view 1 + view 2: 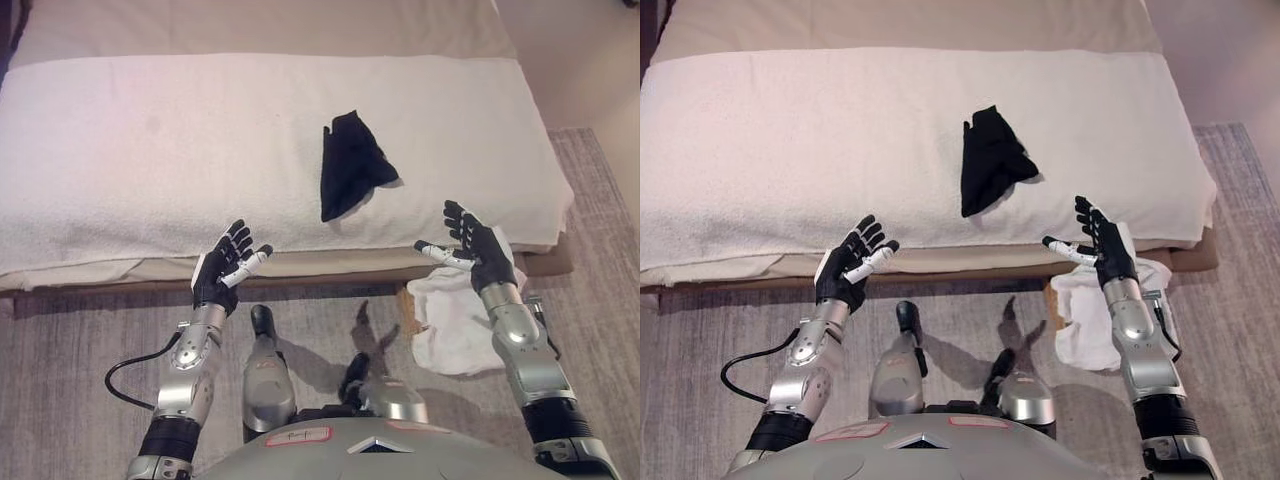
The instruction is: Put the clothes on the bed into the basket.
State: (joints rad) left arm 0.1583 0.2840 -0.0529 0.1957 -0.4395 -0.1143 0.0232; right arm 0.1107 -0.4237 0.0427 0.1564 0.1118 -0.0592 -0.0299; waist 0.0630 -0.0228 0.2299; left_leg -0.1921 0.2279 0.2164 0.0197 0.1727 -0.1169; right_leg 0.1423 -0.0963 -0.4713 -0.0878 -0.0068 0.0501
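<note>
Black garment (352,166) lies on bed (120,150) beyond open hands.

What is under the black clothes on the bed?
The black clothes lie on a white blanket spread over the bed. The blanket shows all around them. Whatever is directly beneath the cloth is covered, so it cannot be seen.

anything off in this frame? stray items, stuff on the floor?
One thing: a basket with white cloth over it stands on the carpet by the bed's near right corner, below the right robot hand. The black garment lies on the bed. The basket is in view.
</note>
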